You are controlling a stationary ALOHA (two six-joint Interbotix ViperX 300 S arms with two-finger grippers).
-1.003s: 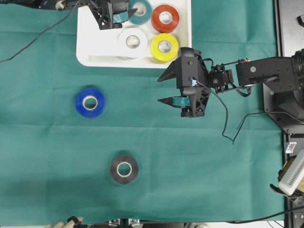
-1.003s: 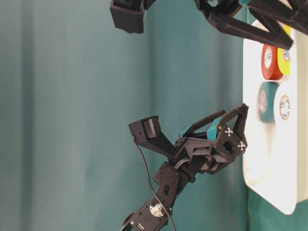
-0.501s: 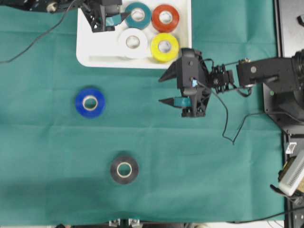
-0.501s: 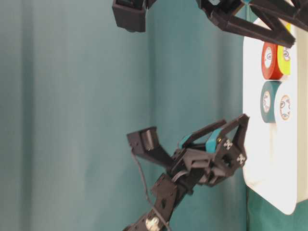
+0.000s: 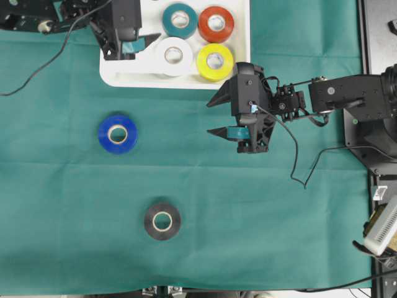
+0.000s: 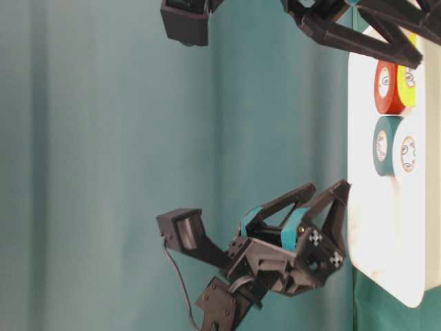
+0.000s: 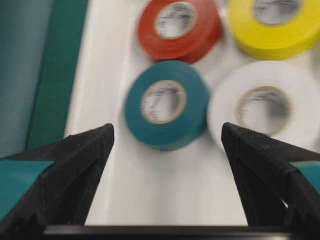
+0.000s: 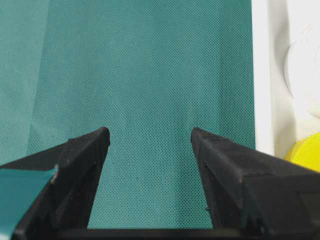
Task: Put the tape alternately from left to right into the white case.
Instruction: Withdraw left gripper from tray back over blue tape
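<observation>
The white case (image 5: 124,71) at the top holds the teal roll (image 5: 180,20), red-orange roll (image 5: 216,23), white roll (image 5: 173,54) and yellow roll (image 5: 214,61). On the cloth lie the blue roll (image 5: 118,133) and the black roll (image 5: 162,221). My left gripper (image 5: 152,22) is open and empty over the case's left part, just short of the teal roll (image 7: 166,103). Below the case's lower right corner my right gripper (image 5: 209,118) hangs open over bare cloth, nothing between its fingers (image 8: 85,150).
A green cloth (image 5: 279,217) covers the table. A black cable (image 5: 291,155) trails from the right arm and another runs off the left arm at the top left. The right arm's base and some equipment stand along the right edge.
My left gripper has drawn back to the left, away from the teal roll, which stays in the case. The right gripper has not moved.
</observation>
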